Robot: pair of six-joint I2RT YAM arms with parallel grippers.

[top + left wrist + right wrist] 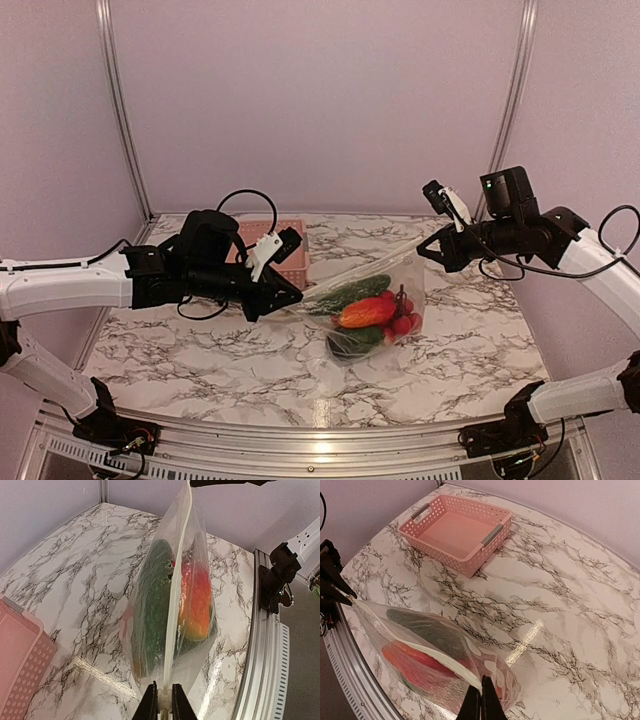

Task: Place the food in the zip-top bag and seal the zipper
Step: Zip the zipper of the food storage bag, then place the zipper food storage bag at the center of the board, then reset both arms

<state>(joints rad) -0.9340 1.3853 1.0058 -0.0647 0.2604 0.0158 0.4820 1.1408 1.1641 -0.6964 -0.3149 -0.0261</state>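
Note:
The zip-top bag (385, 300) hangs stretched between both grippers above the marble table, its bottom sagging toward the tabletop. The food (365, 312) lies inside: green, red, orange and dark pieces. In the left wrist view a green piece (152, 595) and an orange-red piece (197, 600) show through the plastic. My left gripper (163, 700) is shut on the zipper (175, 605) at the bag's left end. My right gripper (481, 702) is shut on the zipper's (420, 647) other end, pinching the dotted corner. The white strip runs taut from one gripper to the other.
The pink lattice basket (285, 250) stands at the back left with nothing showing in it (455, 530), behind my left arm. A metal rail (260, 645) borders the table's near edge. Pale walls close the back and sides.

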